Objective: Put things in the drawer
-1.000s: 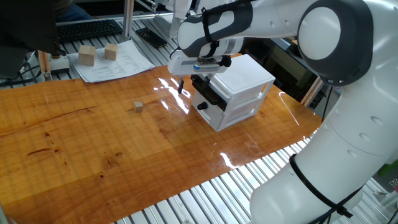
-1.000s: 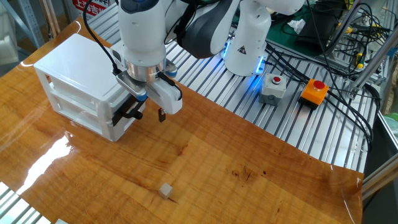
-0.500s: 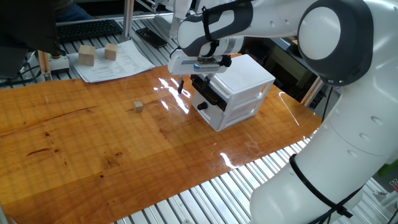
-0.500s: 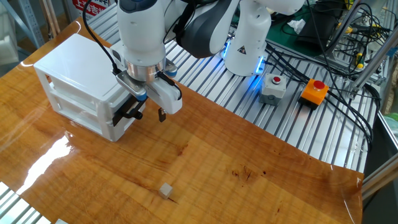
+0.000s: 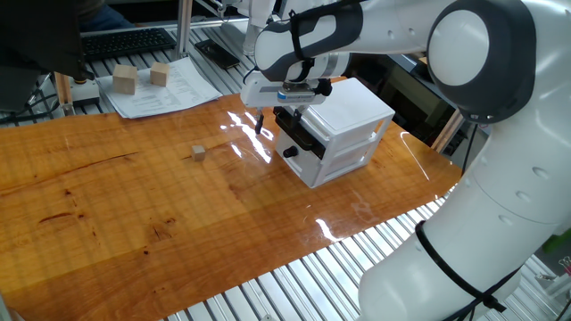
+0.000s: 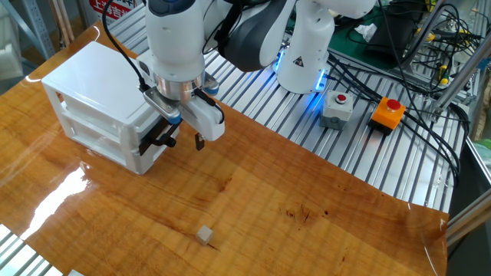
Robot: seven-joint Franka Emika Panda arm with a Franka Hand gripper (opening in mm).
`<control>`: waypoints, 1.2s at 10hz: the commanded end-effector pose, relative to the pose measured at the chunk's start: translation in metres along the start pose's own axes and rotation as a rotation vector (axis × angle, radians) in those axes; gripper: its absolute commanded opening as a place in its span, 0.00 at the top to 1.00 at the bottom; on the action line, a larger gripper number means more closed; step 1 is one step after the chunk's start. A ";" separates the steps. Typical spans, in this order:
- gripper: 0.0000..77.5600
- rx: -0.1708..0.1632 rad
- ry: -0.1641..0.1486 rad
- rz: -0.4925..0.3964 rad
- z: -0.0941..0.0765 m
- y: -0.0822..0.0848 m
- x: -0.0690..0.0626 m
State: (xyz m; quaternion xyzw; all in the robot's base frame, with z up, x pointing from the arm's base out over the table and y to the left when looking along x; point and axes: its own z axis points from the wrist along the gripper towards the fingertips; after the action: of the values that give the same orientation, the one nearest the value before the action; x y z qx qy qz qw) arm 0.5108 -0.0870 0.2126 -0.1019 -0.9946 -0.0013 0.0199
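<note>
The tiny tan cube (image 5: 198, 153) lies on the wooden table, left of the white two-drawer cabinet (image 5: 348, 111); it also shows in the other fixed view (image 6: 204, 234). The cabinet (image 6: 92, 84) has its upper black-fronted drawer (image 5: 297, 134) (image 6: 156, 136) standing a little proud of the body. My gripper (image 5: 271, 119) (image 6: 182, 136) hangs right at the drawer front, fingers pointing down and spread apart. One fingertip (image 6: 199, 142) hangs free over the table; the other is against the black front. The gripper holds nothing.
Two larger tan wooden blocks (image 5: 125, 80) (image 5: 159, 74) sit on papers at the table's back left. The lower white drawer has a round black knob (image 5: 290, 153). A button box with a red button (image 6: 388, 111) and cables lie beyond the table.
</note>
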 end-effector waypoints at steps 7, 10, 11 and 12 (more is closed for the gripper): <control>0.00 0.046 -0.007 -0.070 -0.001 0.000 -0.001; 0.00 0.043 0.003 -0.074 -0.001 0.000 0.000; 0.00 0.043 0.004 -0.080 -0.002 0.002 0.001; 0.00 0.043 0.004 -0.078 -0.001 0.006 0.003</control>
State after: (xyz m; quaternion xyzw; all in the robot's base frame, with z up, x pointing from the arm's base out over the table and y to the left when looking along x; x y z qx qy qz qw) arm 0.5104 -0.0868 0.2125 -0.0955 -0.9952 0.0038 0.0216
